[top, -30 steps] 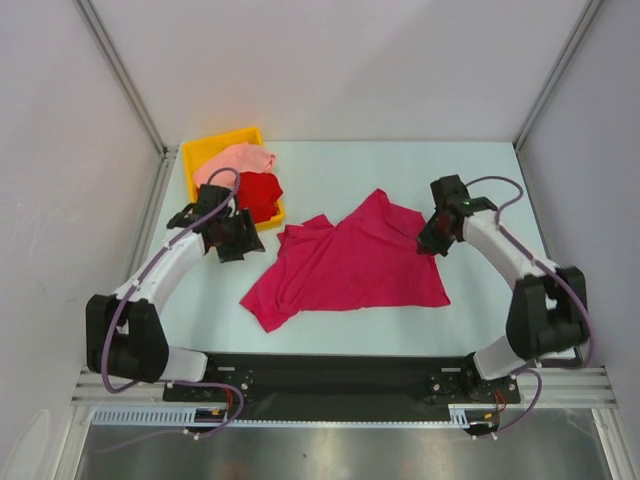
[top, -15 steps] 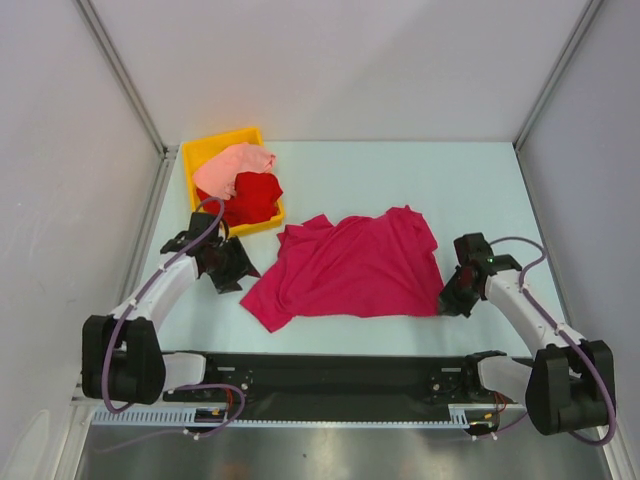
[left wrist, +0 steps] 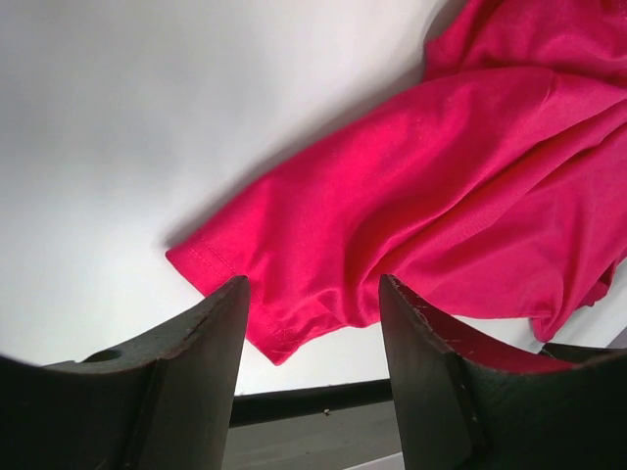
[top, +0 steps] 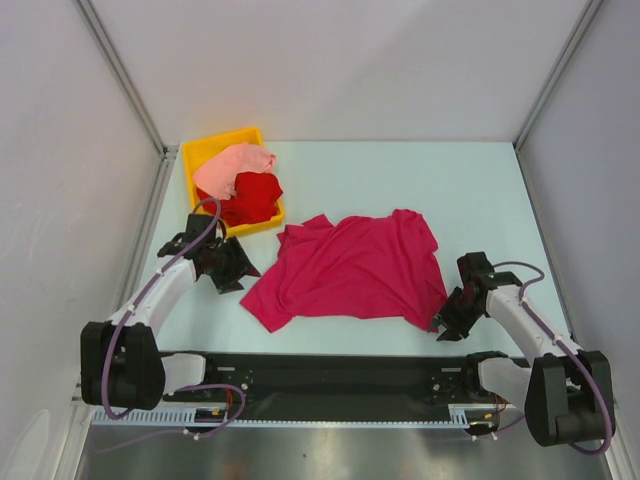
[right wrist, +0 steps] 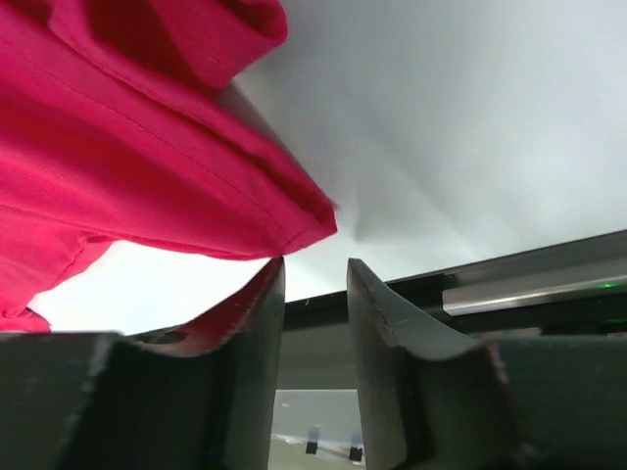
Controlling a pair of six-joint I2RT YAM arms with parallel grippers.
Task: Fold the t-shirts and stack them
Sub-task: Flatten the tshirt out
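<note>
The magenta-crimson t-shirt (top: 350, 268) lies spread and wrinkled in the middle of the table. My left gripper (top: 236, 270) is open and empty just left of the shirt's near-left corner; in the left wrist view that corner (left wrist: 265, 313) shows between my open gripper (left wrist: 313, 284). My right gripper (top: 447, 322) sits at the shirt's near-right corner. In the right wrist view my gripper (right wrist: 314, 262) is slightly open, and the shirt's hem corner (right wrist: 294, 220) lies just beyond the left fingertip, not between the jaws. The bright red t-shirt (top: 256, 194) and the pale salmon-pink t-shirt (top: 232, 165) lie crumpled in the yellow bin.
The yellow bin (top: 213, 148) stands at the far left of the table. The black front rail (top: 340, 375) runs along the near edge, close to my right gripper. Grey walls enclose the table on three sides.
My right gripper moved from the shirt's far-right side down to its near-right corner, and the shirt's right part was drawn toward the near edge. My left gripper drifted slightly nearer and left.
</note>
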